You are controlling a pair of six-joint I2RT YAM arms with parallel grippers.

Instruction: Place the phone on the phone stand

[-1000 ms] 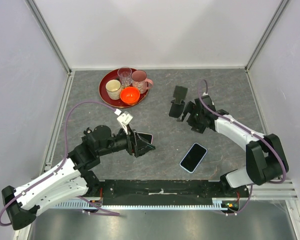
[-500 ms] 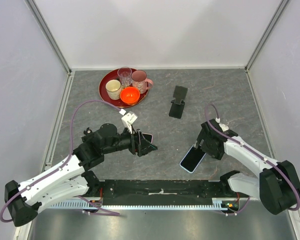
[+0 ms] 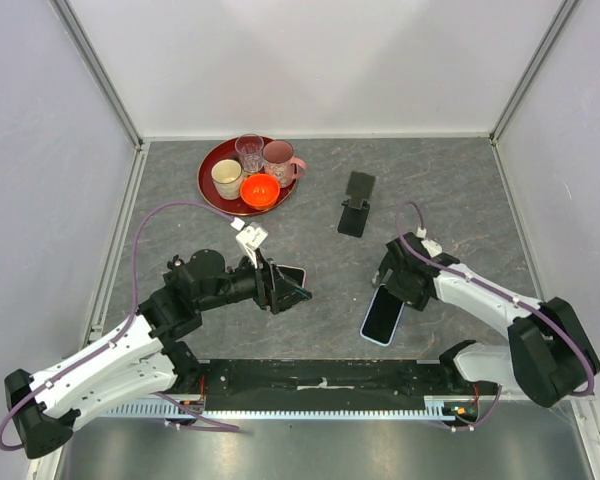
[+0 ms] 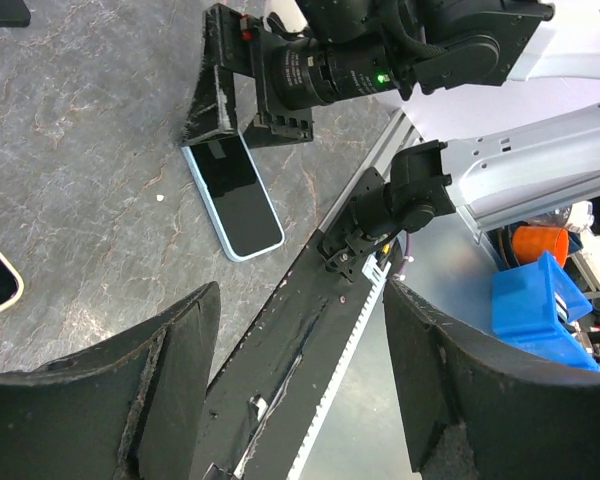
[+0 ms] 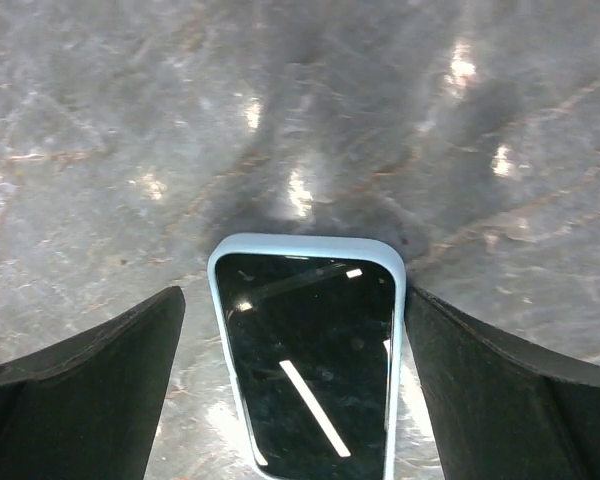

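Well, the phone [image 5: 310,350] lies flat on the table [image 3: 450,190], well apart from the stand [image 3: 357,204]. The right gripper [image 3: 390,285] hangs over its far end, fingers wide on either side, perhaps not touching it. The left gripper [image 4: 290,400] is spread wide too, holding nothing.

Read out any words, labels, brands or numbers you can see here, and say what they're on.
No text can be read in any view.
The blue-cased phone has a dark, blank screen; the phone stand, red tray and blue bin show no legible markings.
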